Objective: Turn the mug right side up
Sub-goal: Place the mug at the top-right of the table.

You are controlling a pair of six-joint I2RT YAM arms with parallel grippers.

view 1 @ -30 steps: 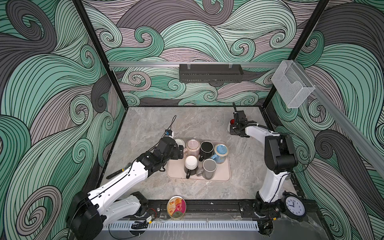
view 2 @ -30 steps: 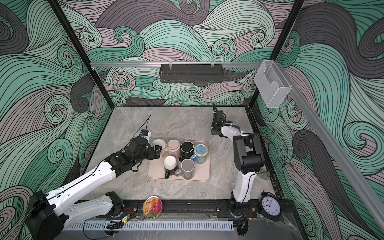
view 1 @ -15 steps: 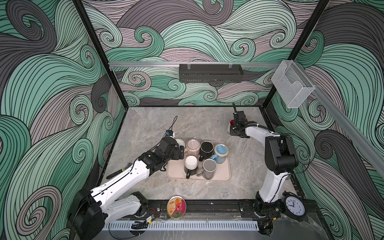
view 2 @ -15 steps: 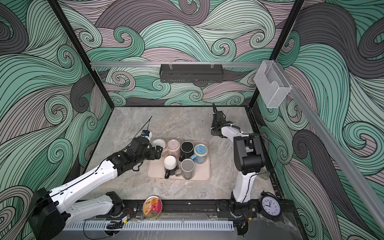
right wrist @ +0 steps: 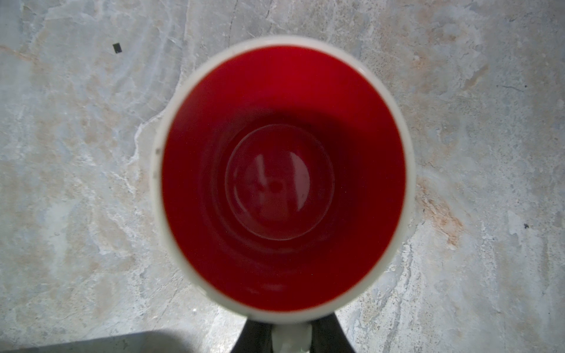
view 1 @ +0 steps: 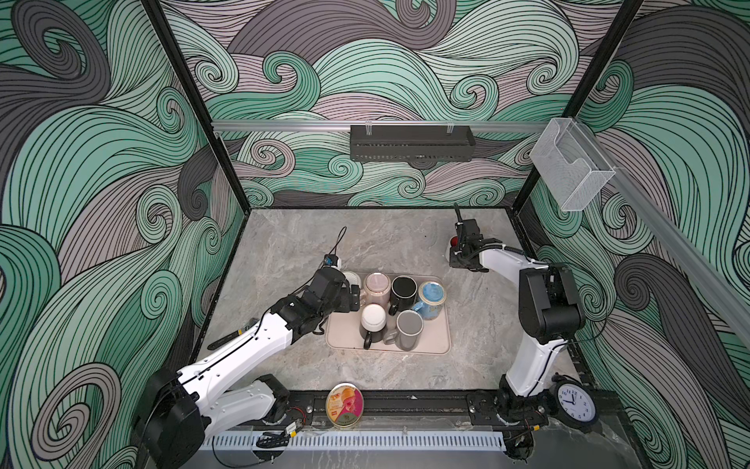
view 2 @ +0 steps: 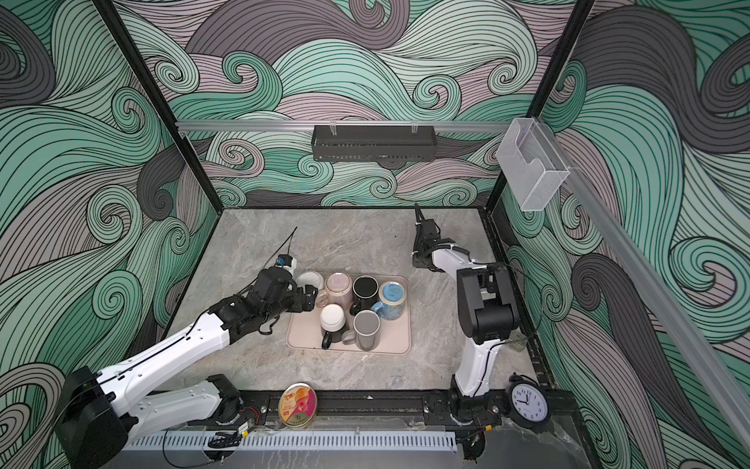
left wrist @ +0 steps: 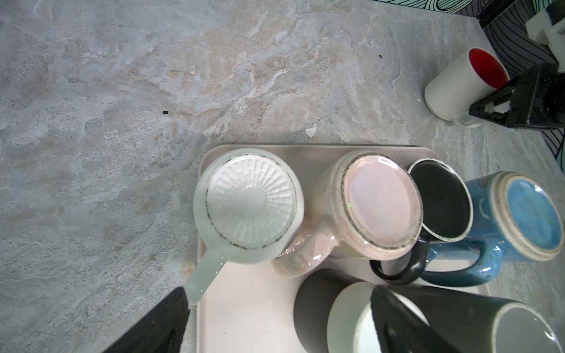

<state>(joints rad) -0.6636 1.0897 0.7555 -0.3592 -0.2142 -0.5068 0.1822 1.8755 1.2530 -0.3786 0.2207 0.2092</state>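
1. The white mug [right wrist: 284,171] with the red inside stands upright, mouth up, on the bare table [view 1: 365,243]. It is well apart from the tray [view 1: 406,350], toward the table's far right side.
2. The right gripper [left wrist: 474,111] is at that mug's handle. In the right wrist view its 2 dark fingers [right wrist: 255,336] sit narrow, 1 on each side of the handle, with no gap showing, so it grips the handle.
3. The left gripper [view 2: 310,299] hangs over the tray's left edge with its jaws spread wide, holding nothing.
4. Just ahead of it, in the tray's far left corner, a pale green mug [left wrist: 250,204] sits upside down, ribbed base up. Its handle end lies just beside 1 finger's tip.
5. Next in the far row come a pink mug [left wrist: 379,201], base up, a black mug [left wrist: 440,201], and a blue mug [left wrist: 532,214], base up, packed close together.
6. The near row holds 2 more, side by side: a dark mug [view 1: 373,318] with a white base and a grey mug [view 1: 409,325].
7. A round tin [view 1: 344,404] and a small clock [view 1: 572,406] rest at the front rail.
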